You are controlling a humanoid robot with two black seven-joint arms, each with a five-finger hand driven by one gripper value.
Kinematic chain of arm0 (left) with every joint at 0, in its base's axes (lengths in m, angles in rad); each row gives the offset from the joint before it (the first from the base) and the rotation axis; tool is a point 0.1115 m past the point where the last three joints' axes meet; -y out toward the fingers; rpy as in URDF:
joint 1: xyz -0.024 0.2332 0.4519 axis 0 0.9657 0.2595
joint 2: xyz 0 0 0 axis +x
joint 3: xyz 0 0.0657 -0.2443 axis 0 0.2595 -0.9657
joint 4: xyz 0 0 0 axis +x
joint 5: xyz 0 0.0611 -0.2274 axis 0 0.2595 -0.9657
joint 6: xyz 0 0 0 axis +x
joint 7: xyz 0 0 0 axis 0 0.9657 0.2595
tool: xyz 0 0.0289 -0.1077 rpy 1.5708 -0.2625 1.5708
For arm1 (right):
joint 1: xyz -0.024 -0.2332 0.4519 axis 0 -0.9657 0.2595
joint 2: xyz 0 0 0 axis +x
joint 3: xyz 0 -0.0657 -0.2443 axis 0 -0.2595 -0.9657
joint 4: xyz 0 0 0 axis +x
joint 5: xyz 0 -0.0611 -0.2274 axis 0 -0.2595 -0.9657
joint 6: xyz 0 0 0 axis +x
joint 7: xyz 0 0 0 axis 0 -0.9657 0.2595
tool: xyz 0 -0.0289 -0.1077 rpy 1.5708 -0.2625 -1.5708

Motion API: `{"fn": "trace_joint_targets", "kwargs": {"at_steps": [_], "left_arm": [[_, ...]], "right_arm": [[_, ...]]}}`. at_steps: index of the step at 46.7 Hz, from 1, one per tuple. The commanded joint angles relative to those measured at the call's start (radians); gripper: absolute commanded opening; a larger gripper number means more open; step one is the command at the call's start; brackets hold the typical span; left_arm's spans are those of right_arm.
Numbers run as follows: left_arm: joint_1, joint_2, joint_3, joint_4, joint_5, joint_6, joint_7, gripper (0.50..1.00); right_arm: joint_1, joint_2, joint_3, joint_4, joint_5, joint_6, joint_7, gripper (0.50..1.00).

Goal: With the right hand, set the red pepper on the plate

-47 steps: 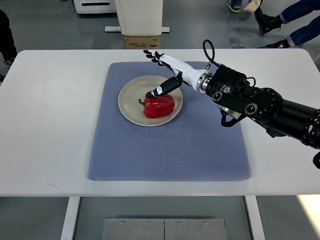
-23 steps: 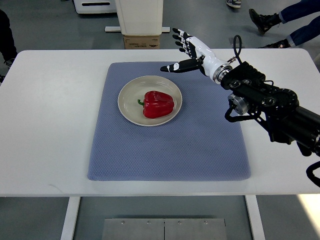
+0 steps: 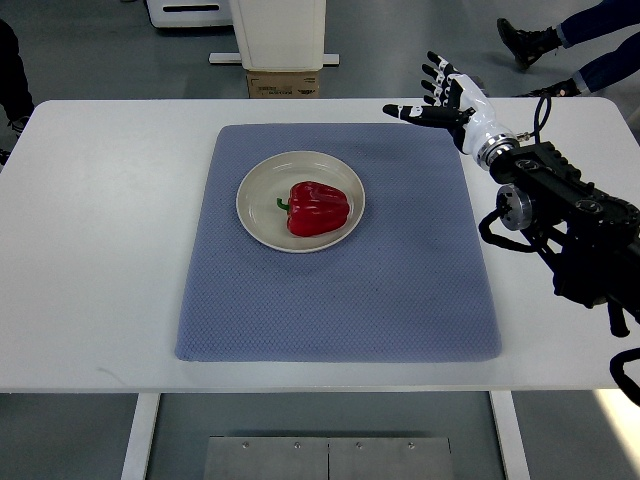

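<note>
The right hand (image 3: 447, 98) has pulled well away, fingers spread and empty; the red pepper (image 3: 318, 207) sits on the plate (image 3: 262, 180), job apparently done.

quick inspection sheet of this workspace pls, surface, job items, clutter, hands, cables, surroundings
surface: white table with a blue-grey mat laid in the middle
job's things: red pepper lies inside the cream plate, which sits on the mat's far half
clutter: nothing seen on the table beyond the mat and plate
hands: right hand open, fingers spread, holding nothing, at the mat's far right corner, well clear of the plate; left hand not in view
cables: black cable loops on the right forearm
surroundings: grey floor, a cardboard box and a white unit behind the table, people's feet at the far right
</note>
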Motion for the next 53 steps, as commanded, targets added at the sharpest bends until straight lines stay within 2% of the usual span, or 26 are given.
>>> {"fn": "trace_joint_targets", "kwargs": {"at_steps": [1,17,28,42,53], "left_arm": [[-0.001,0.000,0.000,0.000,0.000,-0.001,0.000,1.000],[0.000,0.000,0.000,0.000,0.000,-0.001,0.000,1.000],[0.000,0.000,0.000,0.000,0.000,-0.001,0.000,1.000],[0.000,0.000,0.000,0.000,0.000,0.001,0.000,1.000],[0.000,0.000,0.000,0.000,0.000,-0.001,0.000,1.000]], "right_arm": [[-0.018,-0.002,0.045,-0.001,0.000,0.000,-0.017,1.000],[-0.087,-0.002,0.268,0.002,0.002,0.012,-0.106,1.000],[-0.146,0.027,0.415,0.002,0.002,0.003,-0.086,1.000],[-0.185,0.050,0.444,0.002,0.005,0.003,-0.085,1.000],[-0.211,0.087,0.622,0.010,0.006,0.008,-0.074,1.000]]}}
